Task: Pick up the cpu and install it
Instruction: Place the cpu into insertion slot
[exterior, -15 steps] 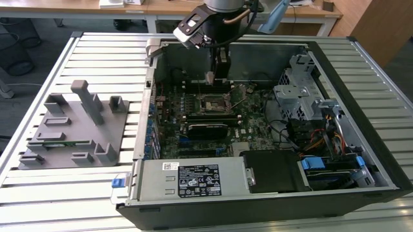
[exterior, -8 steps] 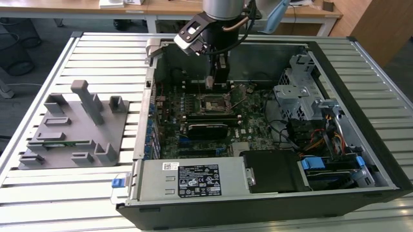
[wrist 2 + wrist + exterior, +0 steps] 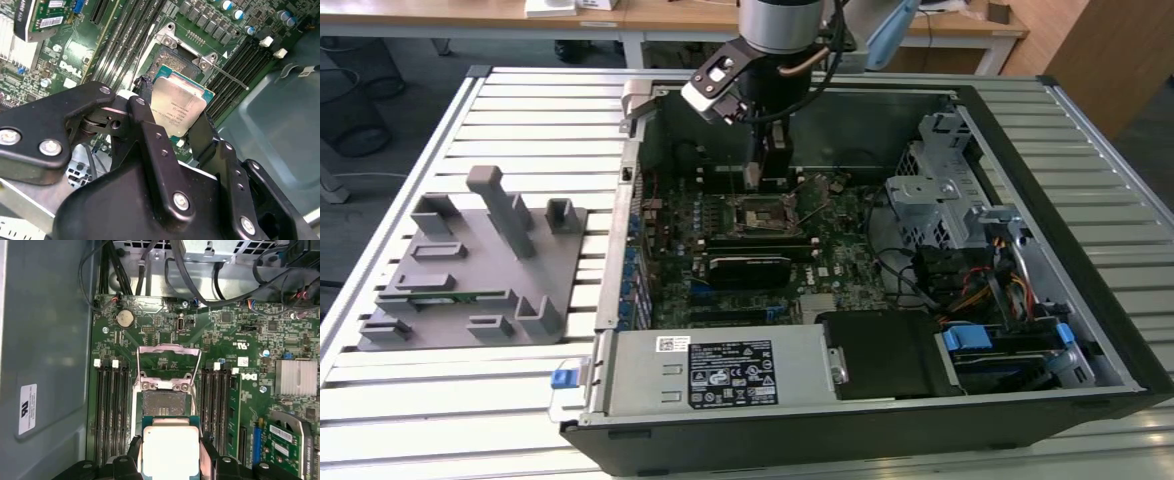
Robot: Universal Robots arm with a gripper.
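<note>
Gripper (image 3: 177,114) clenched on the cpu (image 3: 181,102), and it's a tidy hold: two black fingers (image 3: 150,135) pinch opposite edges, the silvery top bare between them in both wrist views. Where is the chip? Down inside the open computer case (image 3: 1110,250), hanging over the motherboard socket (image 3: 162,405), with the grey tray (image 3: 467,270) well apart on the exterior view's left. The hinged metal frame (image 3: 165,385) stands swung open, the dark bed of the socket exposed beside it, memory slots (image 3: 112,410) flanking either side. From the first wrist view the chip overlaps the near edge of the socket and does not look seated; I'd call this the alignment stage of the install.

How to do it well, by my reading: keep the chip flat and square to the socket walls, because a tilted corner going in first could bend the contacts underneath. Line up the edges in both wrist views before committing, and check the orientation against the socket. I can't make out the notches from here. Go straight down, gently, with no sliding across the bed. The thin retention lever (image 3: 231,79) lies just beside the socket, so mind the fingers don't snag it or the open frame.
</note>
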